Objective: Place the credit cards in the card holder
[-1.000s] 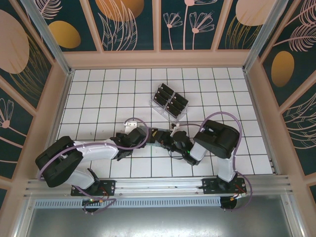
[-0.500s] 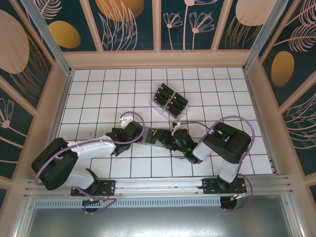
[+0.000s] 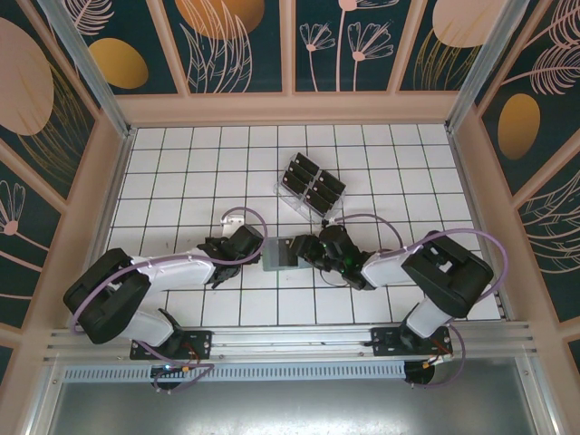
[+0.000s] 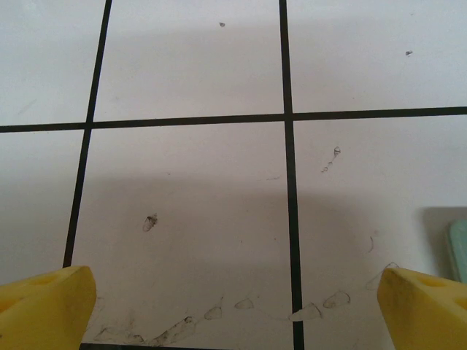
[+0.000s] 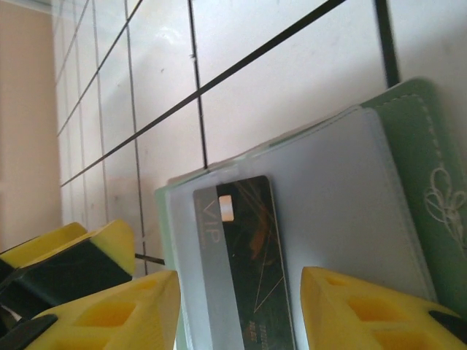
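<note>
At the near edge of the white tiled table (image 3: pixel 181 172), the two arms are seen reaching inward toward one another from their bases. The left gripper (image 4: pixel 233 306) is held low over bare tile with its yellow fingers (image 4: pixel 45 305) spread wide and nothing between them; the rounded edge of the card holder (image 3: pixel 282 256) is glimpsed just beside its right fingertip. The grey-green card holder is laid open and flat between the two grippers, near the middle of the table, with a clear sleeve shown over its inner face. One black credit card (image 5: pixel 248 251), marked VIP in faint lettering, is seen lying on that sleeve, close to the holder's left edge. The right gripper (image 5: pixel 233 313) is positioned over the card with its jaws parted, a gap being visible on each side of the card; whether the card has been slid under the sleeve cannot be told. Farther back, a short way from the holder, a clear plastic rack (image 3: pixel 311 185) is set at an angle, with more black cards (image 3: pixel 306 167) stood in its two columns of slots.
</note>
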